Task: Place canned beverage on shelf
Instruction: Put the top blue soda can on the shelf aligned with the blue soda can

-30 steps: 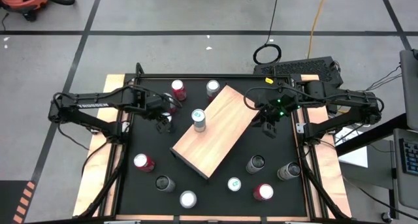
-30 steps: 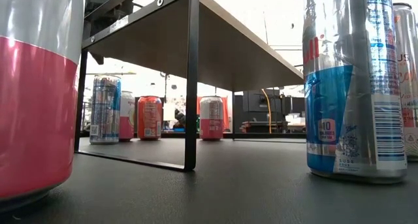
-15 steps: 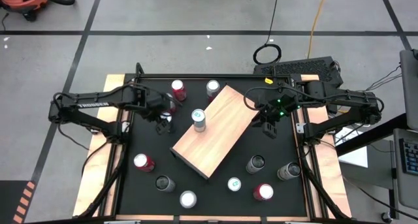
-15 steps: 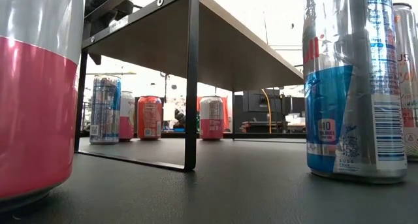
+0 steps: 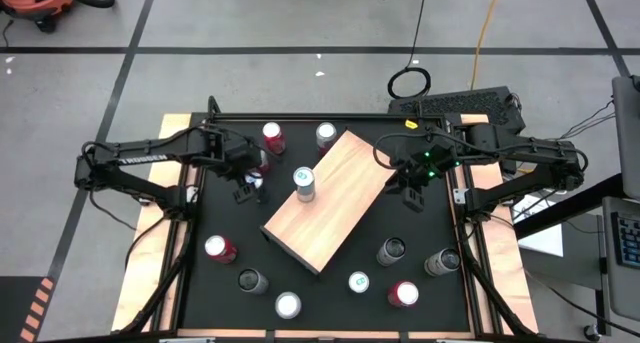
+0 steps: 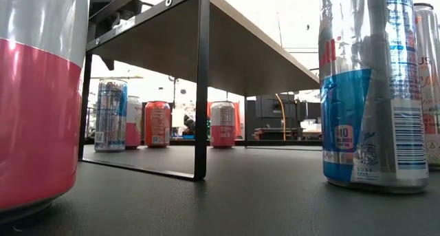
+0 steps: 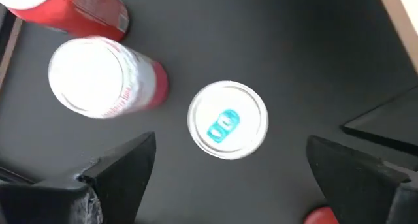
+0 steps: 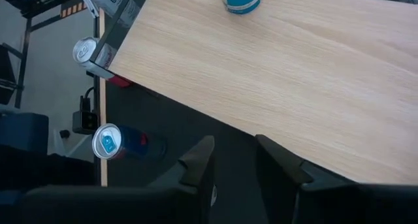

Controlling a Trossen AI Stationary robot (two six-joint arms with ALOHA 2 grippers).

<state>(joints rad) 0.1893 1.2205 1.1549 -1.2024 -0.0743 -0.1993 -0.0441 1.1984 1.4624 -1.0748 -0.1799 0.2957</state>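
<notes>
A silver-topped can with a blue tab [image 7: 228, 119] stands upright on the black tabletop, left of the shelf [image 5: 335, 208]. My left gripper [image 7: 230, 140] hangs over it, open and pointing steeply down, one finger on either side of the can and clear of it; the high view shows the gripper [image 5: 248, 185] at the can [image 5: 258, 179]. Another can [image 5: 304, 183] stands on the tan wooden shelf. My right gripper [image 5: 412, 195] waits above the shelf's right edge; its fingers [image 8: 199, 162] stand a narrow gap apart with nothing between them.
A pink-and-white can [image 7: 88, 74] and a red can [image 7: 85, 8] stand close beside the left gripper. A silver can [image 5: 326, 135] sits at the far edge. Several more cans stand on the near half, such as one [image 5: 220, 248] and another [image 5: 403, 293]. The shelf's black legs [image 6: 201, 84] rest on the table.
My left gripper has rolled a little about its own pointing line above the blue-tabbed can, staying in place. The cans and the shelf have not moved.
</notes>
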